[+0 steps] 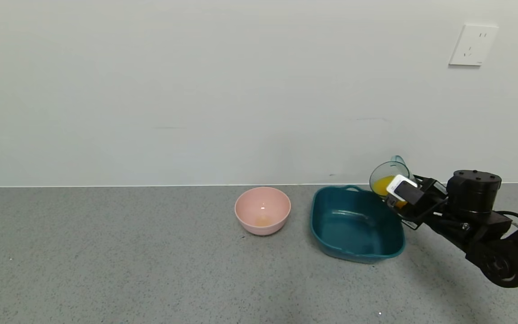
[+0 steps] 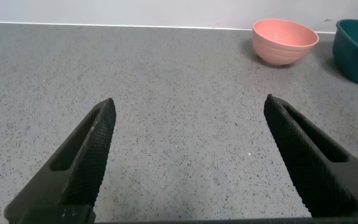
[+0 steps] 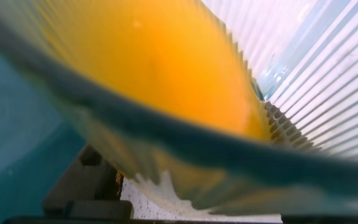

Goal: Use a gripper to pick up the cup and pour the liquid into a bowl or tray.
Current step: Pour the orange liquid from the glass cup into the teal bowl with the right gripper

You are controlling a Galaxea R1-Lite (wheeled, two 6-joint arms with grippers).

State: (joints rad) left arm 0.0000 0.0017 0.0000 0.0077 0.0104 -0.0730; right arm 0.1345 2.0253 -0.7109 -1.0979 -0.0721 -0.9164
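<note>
My right gripper (image 1: 401, 192) is shut on the cup (image 1: 387, 176), a translucent blue-grey tumbler. It holds the cup tilted toward the left, above the right rim of the dark teal basin (image 1: 331, 234). The orange-yellow liquid (image 1: 382, 185) sits low against the cup's tilted side, still inside it. In the right wrist view the ribbed cup wall (image 3: 328, 81) and the liquid (image 3: 160, 56) fill the frame, with the teal basin (image 3: 11, 143) behind. My left gripper (image 2: 188, 112) is open and empty over bare counter, out of the head view.
A small round pink bowl (image 1: 262, 210) stands left of the basin, with a faint orange trace at its bottom; it also shows in the left wrist view (image 2: 284, 41). The grey speckled counter (image 1: 106, 261) runs to a white wall with a socket (image 1: 472, 45).
</note>
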